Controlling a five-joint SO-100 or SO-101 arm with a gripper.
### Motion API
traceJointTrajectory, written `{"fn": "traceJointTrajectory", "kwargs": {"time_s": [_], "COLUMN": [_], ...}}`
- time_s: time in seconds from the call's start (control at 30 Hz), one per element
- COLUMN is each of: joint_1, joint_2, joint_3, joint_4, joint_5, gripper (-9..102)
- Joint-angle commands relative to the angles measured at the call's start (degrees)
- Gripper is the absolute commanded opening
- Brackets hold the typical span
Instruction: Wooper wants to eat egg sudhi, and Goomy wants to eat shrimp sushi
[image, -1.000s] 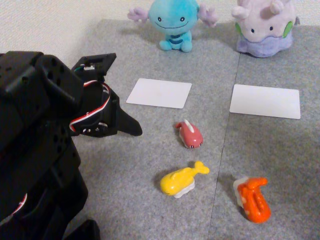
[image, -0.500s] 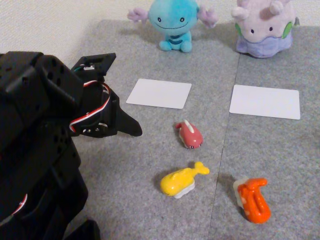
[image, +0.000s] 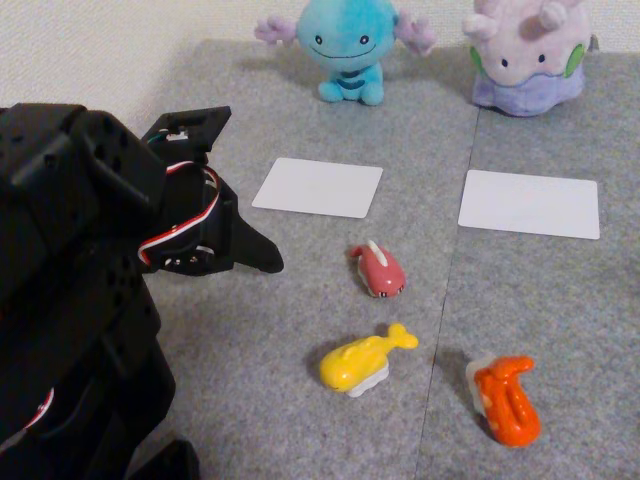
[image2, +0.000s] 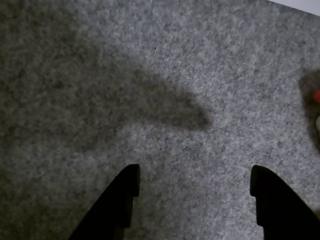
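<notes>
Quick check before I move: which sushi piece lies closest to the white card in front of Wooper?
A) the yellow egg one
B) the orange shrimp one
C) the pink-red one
C: in the fixed view the pink-red sushi lies just below the white card in front of Wooper, while the egg sushi and shrimp sushi lie farther down the mat.

the hand (image2: 192, 182), fingers (image2: 117, 200) spread apart, hangs above grey carpet (image2: 150, 75).

Oblique fixed view; downward wrist close-up.
</notes>
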Motion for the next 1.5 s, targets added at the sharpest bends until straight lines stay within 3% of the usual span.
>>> {"fn": "traceJointTrajectory", "kwargs": {"time_s": [0.0,0.2,0.4,0.6,1.03,1.3,1.47], "joint_1": [-0.2,0.7,1.0,12.4,27.6,41.0,43.6], "joint_2": [0.4,0.5,-0.4,-1.1,-24.7,-31.6,-32.2], "joint_3": [-0.4,-1.2,-8.4,-24.1,-41.8,-41.9,-40.9], "joint_4": [-0.4,-6.8,-6.0,4.0,29.2,29.5,29.5], "joint_5": [0.0,-0.1,0.6,-0.6,-18.5,-25.2,-26.0], "gripper": [27,27,27,27,27,26,26]}}
